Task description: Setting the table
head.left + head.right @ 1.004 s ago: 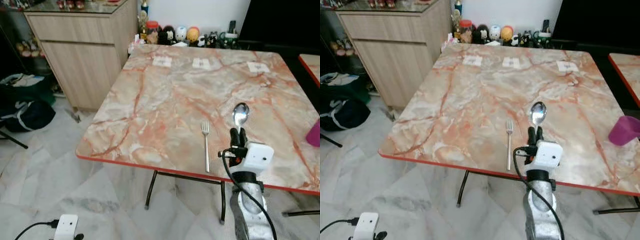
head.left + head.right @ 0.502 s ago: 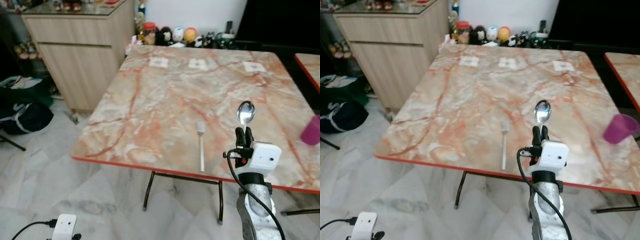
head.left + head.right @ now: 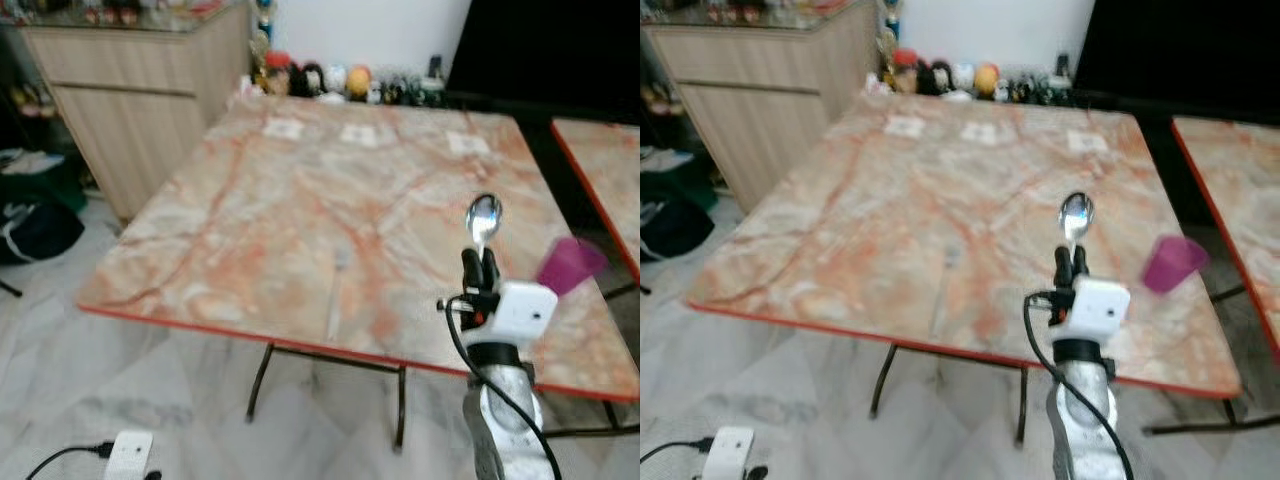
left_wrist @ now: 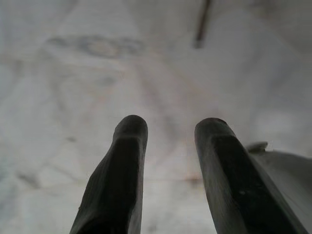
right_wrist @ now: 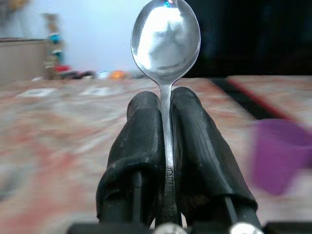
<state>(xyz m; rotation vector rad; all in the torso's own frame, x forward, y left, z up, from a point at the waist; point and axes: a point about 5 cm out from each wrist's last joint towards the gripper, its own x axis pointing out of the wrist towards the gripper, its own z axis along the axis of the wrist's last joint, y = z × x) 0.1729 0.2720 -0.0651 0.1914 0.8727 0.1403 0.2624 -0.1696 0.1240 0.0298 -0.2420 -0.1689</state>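
At the lower left of the head view my left gripper (image 4: 168, 161) is hanging idle above the floor (image 4: 73, 73); in its wrist view the two black fingers are standing apart with nothing between them, because this arm has no work for now.

A little left of the middle of the frame, the fork (image 3: 335, 300) is lying on the marble table (image 3: 250, 200), its handle pointing toward the near red edge. It looks blurred, but I judge it is already set as one side of a place.

At the lower right, I am holding my right gripper (image 3: 479, 268) up near the front edge of the table. Its fingers are pressed tight on the handle of the spoon (image 5: 165, 44), and the bowl is sticking out forward beyond them, tilted slightly up. I am keeping it nearly level so it does not slip out while I am walking.

Further right, the purple cup (image 3: 568, 264) is sitting on the table near its right edge. I think the spoon should go between the fork and this cup.
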